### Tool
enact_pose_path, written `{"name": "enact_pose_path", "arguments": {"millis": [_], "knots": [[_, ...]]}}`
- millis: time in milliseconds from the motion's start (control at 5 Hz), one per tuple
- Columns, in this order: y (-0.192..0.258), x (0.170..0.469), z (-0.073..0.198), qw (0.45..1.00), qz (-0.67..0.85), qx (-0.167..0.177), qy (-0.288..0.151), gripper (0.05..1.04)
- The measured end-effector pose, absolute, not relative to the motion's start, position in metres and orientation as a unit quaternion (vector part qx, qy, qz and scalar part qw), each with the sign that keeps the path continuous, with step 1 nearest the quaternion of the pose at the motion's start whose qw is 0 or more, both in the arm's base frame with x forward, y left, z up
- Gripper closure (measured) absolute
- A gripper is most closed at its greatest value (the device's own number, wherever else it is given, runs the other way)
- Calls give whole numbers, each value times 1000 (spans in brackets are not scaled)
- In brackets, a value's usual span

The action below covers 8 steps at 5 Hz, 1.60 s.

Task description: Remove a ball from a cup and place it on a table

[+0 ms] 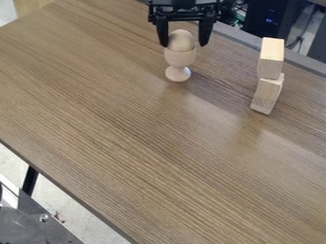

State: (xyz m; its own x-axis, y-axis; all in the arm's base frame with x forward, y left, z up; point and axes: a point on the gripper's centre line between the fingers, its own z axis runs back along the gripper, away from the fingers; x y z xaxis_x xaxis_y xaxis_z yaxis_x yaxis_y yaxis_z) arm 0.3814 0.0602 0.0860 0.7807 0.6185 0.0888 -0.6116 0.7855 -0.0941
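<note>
The black gripper (185, 42) hangs at the top of the table, its two fingers apart, one on either side of the ball. The pale wooden ball (181, 40) rests in the mouth of a wooden cup (180, 56), its upper part showing above the rim. The cup stands upright on its round foot on the brown wood-grain table (146, 138). A small gap shows between the ball and the right finger; whether the left finger touches the ball, I cannot tell.
Two pale wooden blocks are stacked right of the cup, the upper block (271, 57) on the leaning lower block (267, 93). The table's near edge runs diagonally at lower left, with a dark metal surface (38, 224) below it. Dark equipment stands behind the far edge.
</note>
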Motion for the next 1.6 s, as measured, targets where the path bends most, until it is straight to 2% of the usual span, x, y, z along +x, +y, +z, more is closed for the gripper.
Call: {"name": "enact_pose_path", "arguments": {"millis": [200,600,800,1000,1200,1400,1600], "knots": [[59,380,81,943,326,-29,-50,349],[58,379,80,943,328,-35,-54,350],[54,380,85,943,325,-52,-59,350],[48,397,128,938,311,-73,-133,350],[47,406,188,933,287,-62,-207,350],[40,404,192,938,274,-54,-206,350],[48,401,185,956,257,29,-139,350]]}}
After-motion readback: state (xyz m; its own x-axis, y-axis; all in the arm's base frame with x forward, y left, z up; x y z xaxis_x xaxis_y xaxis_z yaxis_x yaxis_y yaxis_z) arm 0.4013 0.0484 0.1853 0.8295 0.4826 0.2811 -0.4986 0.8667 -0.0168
